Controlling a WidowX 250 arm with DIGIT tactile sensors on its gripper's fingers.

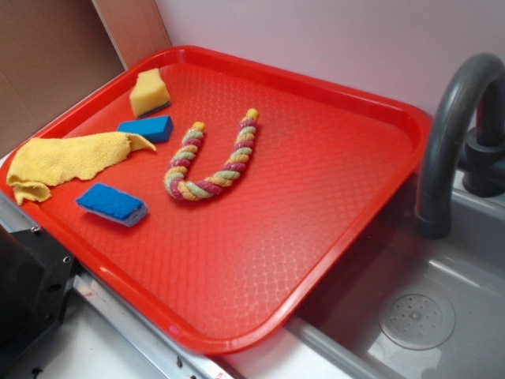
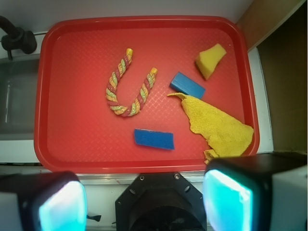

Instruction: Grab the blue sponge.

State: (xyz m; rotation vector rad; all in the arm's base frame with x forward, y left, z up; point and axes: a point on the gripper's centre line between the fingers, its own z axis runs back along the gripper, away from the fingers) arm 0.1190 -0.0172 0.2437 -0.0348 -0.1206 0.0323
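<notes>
Currently, blue sponge [image 2: 154,139] flat on red tray [image 2: 86,154], near front rim, below rope toy [image 2: 129,86], just left of yellow cloth [image 2: 219,127], gripper [image 2: 144,202] fingers [image 2: 226,202] spread wide, apparently empty, well short of sponge, blue block [image 2: 187,85] beside yellow sponge wedge [image 2: 210,60].

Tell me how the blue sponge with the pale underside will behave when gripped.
The blue sponge looks like soft foam, so it will probably compress and weigh little. It lies flat on the red tray, so rolling seems unlikely. Its rough top should resist slipping.
</notes>
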